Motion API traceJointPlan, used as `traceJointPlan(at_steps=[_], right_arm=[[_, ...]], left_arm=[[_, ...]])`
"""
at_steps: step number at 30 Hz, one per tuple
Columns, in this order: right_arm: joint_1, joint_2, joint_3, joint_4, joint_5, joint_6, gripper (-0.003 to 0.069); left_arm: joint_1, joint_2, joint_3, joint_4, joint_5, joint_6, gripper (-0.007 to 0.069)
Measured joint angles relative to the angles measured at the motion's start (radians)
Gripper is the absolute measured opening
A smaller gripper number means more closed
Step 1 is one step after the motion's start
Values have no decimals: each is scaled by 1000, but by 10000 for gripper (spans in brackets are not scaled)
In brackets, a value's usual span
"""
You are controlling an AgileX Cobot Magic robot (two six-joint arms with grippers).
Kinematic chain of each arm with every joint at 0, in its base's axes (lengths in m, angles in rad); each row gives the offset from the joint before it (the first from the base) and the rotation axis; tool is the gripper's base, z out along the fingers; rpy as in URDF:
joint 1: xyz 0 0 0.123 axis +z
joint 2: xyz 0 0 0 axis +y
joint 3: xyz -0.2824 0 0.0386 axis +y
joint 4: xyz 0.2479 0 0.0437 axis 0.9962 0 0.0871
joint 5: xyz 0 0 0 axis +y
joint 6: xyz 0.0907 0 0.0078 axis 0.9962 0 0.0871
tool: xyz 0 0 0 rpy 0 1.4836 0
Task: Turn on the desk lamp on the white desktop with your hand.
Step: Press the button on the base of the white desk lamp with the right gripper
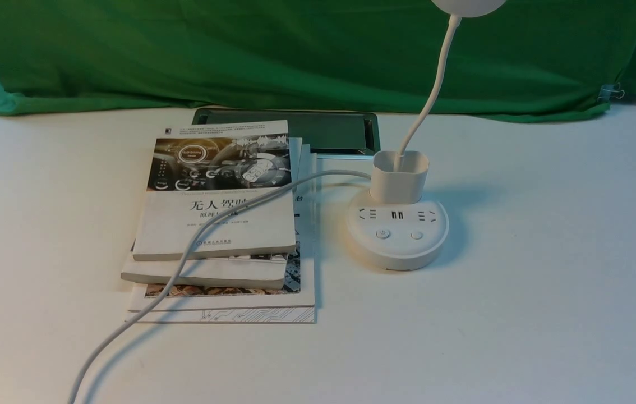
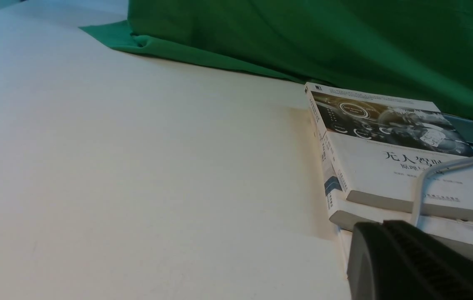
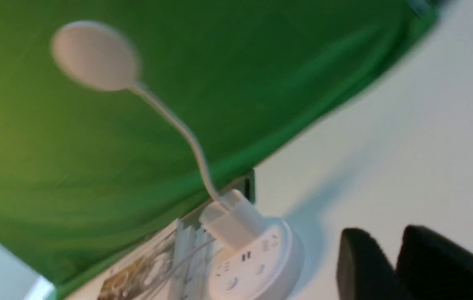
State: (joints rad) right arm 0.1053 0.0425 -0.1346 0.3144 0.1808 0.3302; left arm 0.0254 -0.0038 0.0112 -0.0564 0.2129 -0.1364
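While the lamp (image 1: 397, 230) sits right of centre on the white worktop (image 1: 548, 292), its cord (image 1: 183, 264) trails over the book stack (image 1: 222, 224) just beside it — green cloth (image 1: 295, 50) behind. Right hand (image 3: 395, 266) hangs near the base, jaws partly open; left hand (image 2: 407, 258) is by the books — can't tell how its jaws stand.
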Motion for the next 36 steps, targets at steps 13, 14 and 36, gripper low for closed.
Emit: traceJointPlan(at_steps=[13, 14, 36], right_arm=[[142, 823, -894, -1, 639, -783, 29], [143, 885, -938, -1, 688, -797, 29], [343, 1747, -1163, -118, 557, -837, 31]], left_arm=[[0, 0, 0, 2, 0, 0, 21], [0, 0, 0, 2, 0, 0, 21], [0, 0, 0, 2, 0, 0, 21]])
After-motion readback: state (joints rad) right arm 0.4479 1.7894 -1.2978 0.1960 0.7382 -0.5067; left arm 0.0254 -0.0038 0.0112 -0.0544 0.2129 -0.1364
